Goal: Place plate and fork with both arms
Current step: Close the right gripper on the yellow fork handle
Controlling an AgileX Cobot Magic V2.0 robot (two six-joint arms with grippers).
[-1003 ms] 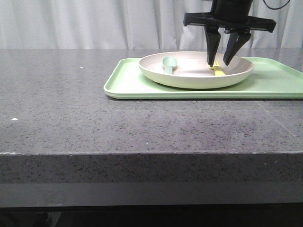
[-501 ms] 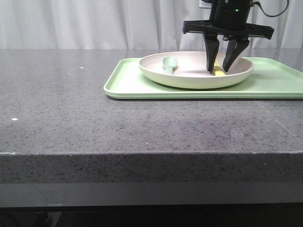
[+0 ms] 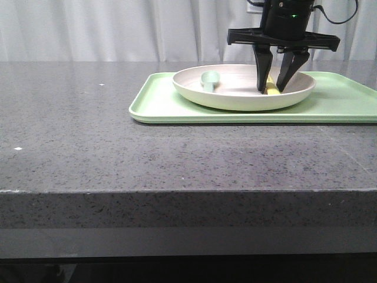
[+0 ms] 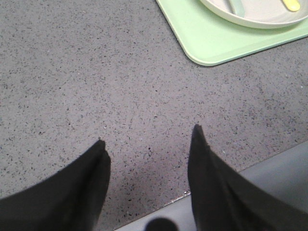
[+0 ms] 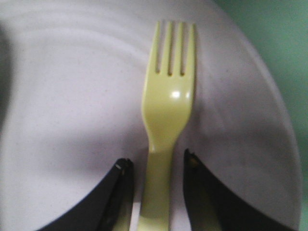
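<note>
The cream plate [image 3: 235,101] sits on a light green tray [image 3: 159,107] at the back right of the table. The pale yellow fork [image 5: 168,110] lies in the plate's right half [image 3: 273,90]. My right gripper [image 3: 270,89] is down in the plate, open, one finger on each side of the fork's handle with a small gap on both sides [image 5: 157,159]. My left gripper [image 4: 148,134] is open and empty, well above bare table by the front edge, and does not show in the front view. The plate [image 4: 260,17] and fork [image 4: 291,5] lie far from it.
A pale teal spoon [image 3: 209,79] lies in the plate's left half. The tray's near corner [image 4: 211,45] shows in the left wrist view. The dark speckled table [image 3: 88,130] stretches left and forward of the tray. White curtains hang behind.
My right gripper has come down slightly in the plate, and its fingers still straddle the fork's handle. Plate, fork and spoon have not moved.
</note>
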